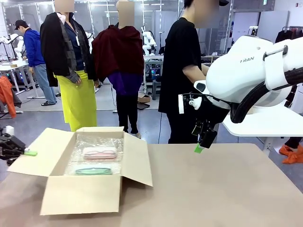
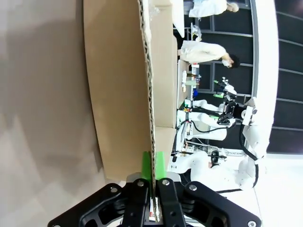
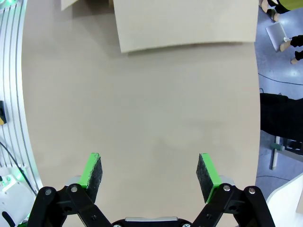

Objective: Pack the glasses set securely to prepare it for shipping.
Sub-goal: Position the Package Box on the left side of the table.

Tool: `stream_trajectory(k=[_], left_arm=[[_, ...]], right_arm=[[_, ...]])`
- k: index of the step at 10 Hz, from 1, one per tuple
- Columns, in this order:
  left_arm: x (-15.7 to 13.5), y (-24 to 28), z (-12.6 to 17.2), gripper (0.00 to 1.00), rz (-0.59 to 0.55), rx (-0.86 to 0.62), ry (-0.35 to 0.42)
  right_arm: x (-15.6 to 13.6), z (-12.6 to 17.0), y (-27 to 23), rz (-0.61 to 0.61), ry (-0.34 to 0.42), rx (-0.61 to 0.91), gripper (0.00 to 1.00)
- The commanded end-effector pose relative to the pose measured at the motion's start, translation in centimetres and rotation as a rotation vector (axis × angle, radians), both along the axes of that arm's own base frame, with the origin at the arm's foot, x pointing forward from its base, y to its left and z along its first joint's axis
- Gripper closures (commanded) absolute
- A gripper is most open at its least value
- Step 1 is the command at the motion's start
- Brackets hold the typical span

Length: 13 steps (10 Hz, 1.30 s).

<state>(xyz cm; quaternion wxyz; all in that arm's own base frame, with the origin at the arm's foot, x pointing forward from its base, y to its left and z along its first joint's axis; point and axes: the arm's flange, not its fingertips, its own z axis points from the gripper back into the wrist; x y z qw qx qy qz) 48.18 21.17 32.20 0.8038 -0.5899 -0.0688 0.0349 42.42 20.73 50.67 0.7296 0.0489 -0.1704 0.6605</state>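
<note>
An open cardboard box (image 1: 80,195) sits on the table's left half, lined with bubble wrap (image 1: 93,140). Inside lie the pink glasses case (image 1: 100,152) and, nearer me, the mint green glasses case (image 1: 93,170). At the box's left side my left gripper (image 1: 27,152) is shut on the left flap (image 1: 29,158); the left wrist view shows its green pads (image 2: 146,164) pinching the flap's edge (image 2: 150,109). My right gripper (image 1: 199,147) hangs above the table right of the box, open, with bare tabletop between its fingers (image 3: 93,171).
The box's right flap (image 1: 137,158) slopes out over the table, and the rear flap is folded back. A person in black (image 1: 182,71) stands at the far edge behind my right arm. Brown tabletop (image 1: 222,189) stretches free to the right of the box.
</note>
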Motion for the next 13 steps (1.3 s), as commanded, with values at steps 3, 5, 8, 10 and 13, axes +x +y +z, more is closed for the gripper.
stream_trajectory(k=[3, 5, 8, 10, 13], left_arm=[[0.7, 4.4, 1.0, 1.0, -0.021, 0.012, 0.036], [0.9, 4.8, 1.2, 1.0, -0.021, 0.025, 0.05], [0.1, 4.8, 2.1, 0.45, 0.003, 0.044, 0.022], [-1.0, 4.5, 3.5, 0.06, 0.04, 0.105, -0.006], [-3.5, 4.7, 7.6, 0.0, 0.12, 0.207, -0.109]], right_arm=[[0.0, 0.2, 0.2, -0.006, 0.006, -0.008, 0.0], [0.0, 0.2, 0.2, -0.006, 0.006, -0.008, 0.0], [0.0, 0.2, 0.2, -0.006, 0.006, -0.008, 0.0], [0.0, 0.2, 0.2, -0.006, 0.006, -0.008, 0.0], [0.0, 0.2, 0.2, -0.006, 0.006, -0.008, 0.0]])
